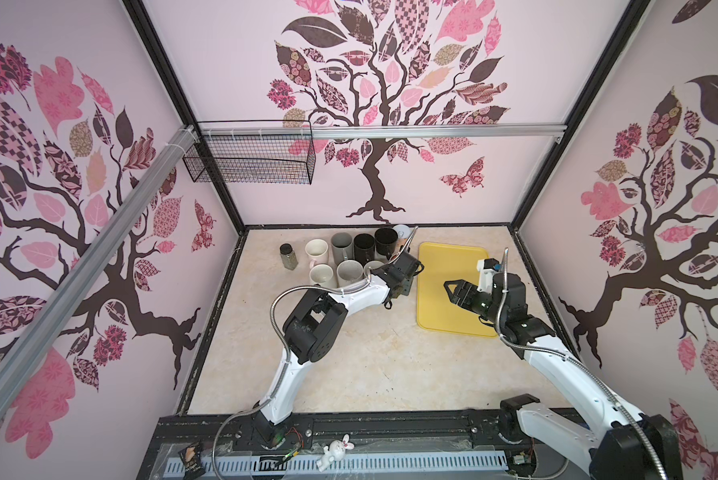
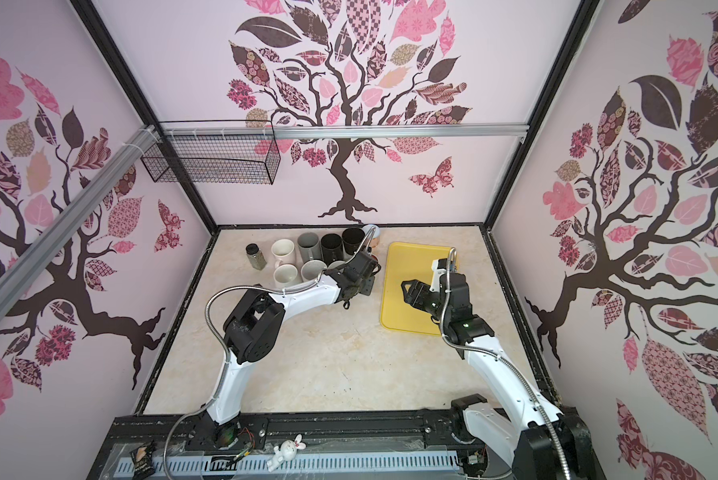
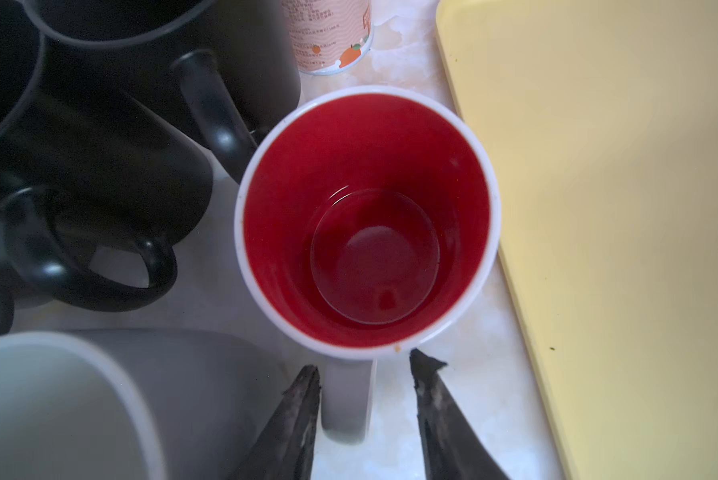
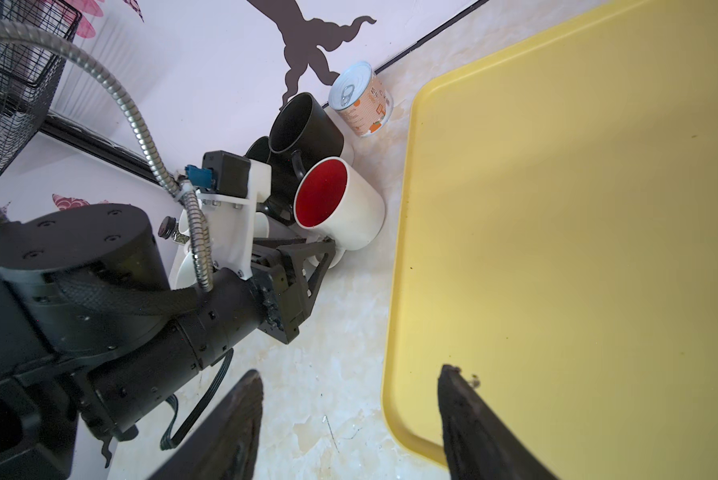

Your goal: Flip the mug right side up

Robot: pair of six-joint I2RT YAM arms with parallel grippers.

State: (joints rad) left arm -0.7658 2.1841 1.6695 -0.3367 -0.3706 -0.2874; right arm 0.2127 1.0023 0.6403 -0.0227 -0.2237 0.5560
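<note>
Ceramic mug, red inside, upright: likely rigid, weighty, slick, chippable. Best hold: handle; left gripper jaws spread astride it, released; right gripper spread, empty.

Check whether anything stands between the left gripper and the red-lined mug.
Nothing visible does. The left gripper sits right at the red-lined mug, its open jaws straddling the handle. The grey mug and the yellow tray flank it without blocking.

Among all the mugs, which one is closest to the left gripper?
The white mug with the red inside, standing upright beside the yellow tray. Its handle lies between the open fingers of the left gripper; the other mugs are black, grey or cream.
</note>
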